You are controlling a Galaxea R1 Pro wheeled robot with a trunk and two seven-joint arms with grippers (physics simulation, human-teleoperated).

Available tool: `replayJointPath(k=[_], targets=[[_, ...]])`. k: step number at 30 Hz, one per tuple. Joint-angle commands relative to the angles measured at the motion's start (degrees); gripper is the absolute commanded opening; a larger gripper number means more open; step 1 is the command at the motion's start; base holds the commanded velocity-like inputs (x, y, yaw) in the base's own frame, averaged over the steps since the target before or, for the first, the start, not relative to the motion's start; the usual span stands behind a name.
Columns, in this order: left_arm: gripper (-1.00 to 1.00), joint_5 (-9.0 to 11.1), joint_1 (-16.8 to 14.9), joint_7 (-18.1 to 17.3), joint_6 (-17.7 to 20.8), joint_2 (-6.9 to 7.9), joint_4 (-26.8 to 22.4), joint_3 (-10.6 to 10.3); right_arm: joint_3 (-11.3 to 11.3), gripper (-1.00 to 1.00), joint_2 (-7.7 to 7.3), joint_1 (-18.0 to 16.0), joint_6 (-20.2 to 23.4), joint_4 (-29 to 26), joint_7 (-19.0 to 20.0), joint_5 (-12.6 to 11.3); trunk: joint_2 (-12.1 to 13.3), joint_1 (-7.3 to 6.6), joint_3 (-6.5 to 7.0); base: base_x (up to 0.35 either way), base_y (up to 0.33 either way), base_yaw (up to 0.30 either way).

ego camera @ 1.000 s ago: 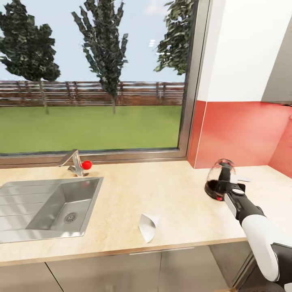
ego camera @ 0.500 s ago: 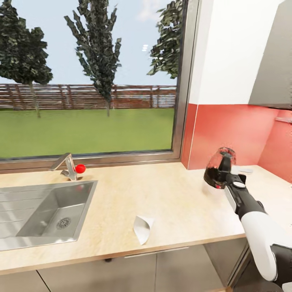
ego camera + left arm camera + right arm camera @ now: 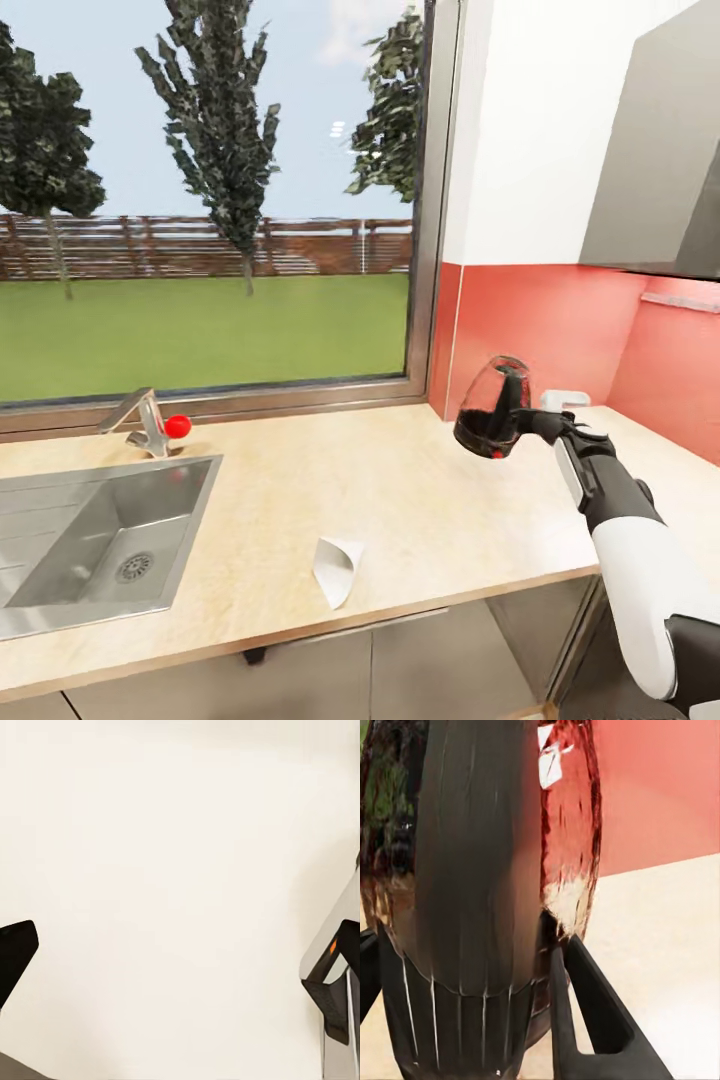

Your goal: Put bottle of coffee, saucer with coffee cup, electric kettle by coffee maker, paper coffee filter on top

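My right gripper (image 3: 527,420) is shut on the black handle of the electric kettle (image 3: 487,410), a dark glass dome held tilted above the kitchen countertop (image 3: 400,500) near the red wall corner. The right wrist view shows the kettle (image 3: 480,870) close up, its handle between my fingers (image 3: 592,1012). The white paper coffee filter (image 3: 337,570) lies on its side near the counter's front edge. In the left wrist view my left gripper (image 3: 172,967) is open over a pale surface, its fingertips (image 3: 15,956) far apart.
A steel sink (image 3: 80,540) with a faucet (image 3: 140,420) and red knob is set into the counter at the left. A window runs behind it. A small white object (image 3: 563,398) sits behind the kettle by the red backsplash. A grey wall cabinet (image 3: 660,180) hangs at the upper right.
The right gripper has lifted the kettle off the counter and tilted it. The head view has swung to the right, so the sink and filter sit further left in the picture.
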Motion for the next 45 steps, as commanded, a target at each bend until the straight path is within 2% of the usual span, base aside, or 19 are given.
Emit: replayJointPath(k=[1, 2, 5, 8, 9, 13, 17, 20, 21, 23, 29, 38, 39, 44, 45], targets=[[1.0, 0.1, 0.0, 0.0, -0.1, 0.0, 0.0, 0.0, -0.3, -1.0, -0.03, 0.1, 2.4, -1.4, 2.1, 0.7, 0.0, 0.02, 0.09, 0.0, 0.0, -0.139], [1.0, 0.1, 0.0, 0.0, -0.1, 0.0, 0.0, 0.0, -0.3, -1.0, -0.08, 0.3, 5.2, -2.9, 5.0, 0.6, 0.0, 0.02, 0.17, 0.0, 0.0, -0.139], [1.0, 0.1, 0.0, 0.0, -0.1, 0.0, 0.0, 0.0, -0.3, -1.0, -0.17, 0.7, 10.3, -5.2, 12.3, 0.7, 0.0, 0.02, 0.38, 0.0, 0.0, -0.12], [1.0, 0.1, 0.0, 0.0, -0.1, 0.02, 0.0, 0.0, -0.4, -1.0, -0.37, 1.0, 13.6, -7.4, 20.9, 0.7, 0.0, 0.02, 0.45, 0.0, 0.0, -0.039], [1.0, 0.0, 0.0, 0.0, -0.1, 0.02, 0.0, 0.0, -0.5, -1.0, -0.92, 1.4, 14.6, -8.4, 26.0, 0.3, 0.0, 0.02, 0.46, 0.0, 0.0, -0.006], [1.0, 0.0, 0.0, 0.0, -0.1, 0.0, 0.0, 0.0, -0.6, -1.0, -1.22, 2.0, 14.5, -8.9, 29.4, 0.2, 0.0, 0.02, 0.46, 0.0, 0.0, -0.002], [1.0, 0.0, 0.0, 0.0, -0.1, 0.06, 0.0, 0.0, -0.5, -1.0, -1.16, 2.3, 14.5, -9.1, 30.8, 0.5, 0.0, 0.02, 0.46, 0.0, 0.0, 0.0], [1.0, -0.1, 0.0, 0.0, -0.4, 0.1, -0.1, 0.0, -0.3, -1.0, -1.03, 2.4, 19.8, -14.3, 30.9, 1.1, 0.0, 0.02, 0.46, -0.053, 0.0, 0.0], [1.0, -0.2, 0.0, 0.0, -0.7, 0.03, -0.1, 0.0, -0.2, -1.0, -0.48, 2.4, 22.9, -18.3, 30.8, 1.0, 0.0, 0.02, 0.46, -0.24, 0.0, 0.0], [1.0, -0.5, 0.0, 0.0, -0.8, -0.04, -0.2, -0.1, -0.1, -1.0, -0.37, 2.4, 24.1, -19.3, 30.7, 1.3, 0.0, 0.02, 0.46, -0.274, 0.0, 0.0], [1.0, -0.8, 0.0, 0.0, -0.9, -0.5, -0.4, -0.3, -0.2, -1.0, 0.32, 2.4, 26.9, -20.1, 30.7, 1.4, 0.0, 0.02, 0.46, -0.314, 0.0, 0.0], [1.0, -0.5, 0.0, 0.0, -1.0, -0.64, -0.4, -0.2, -0.1, -1.0, 1.64, 2.4, 27.5, -20.2, 30.6, 1.2, 0.0, 0.02, 0.46, -0.326, 0.0, 0.0], [1.0, -0.4, 0.0, 0.0, -0.9, -0.63, -0.4, -0.1, -0.1, -1.0, 2.79, 2.4, 27.4, -20.2, 30.5, 1.3, 0.0, 0.02, 0.46, -0.32, 0.0, 0.0], [1.0, -0.3, 0.0, 0.0, -0.9, -0.59, -0.4, 0.1, -0.1, -1.0, 5.33, 2.4, 27.0, -20.2, 30.4, 1.4, 0.0, 0.02, 0.46, -0.306, 0.0, 0.0], [1.0, -0.2, 0.0, 0.0, -0.9, -0.53, -0.4, 0.2, 0.1, -1.0, 6.35, 2.4, 26.9, -20.4, 30.4, 1.5, 0.0, 0.02, 0.46, -0.208, 0.0, 0.0]])
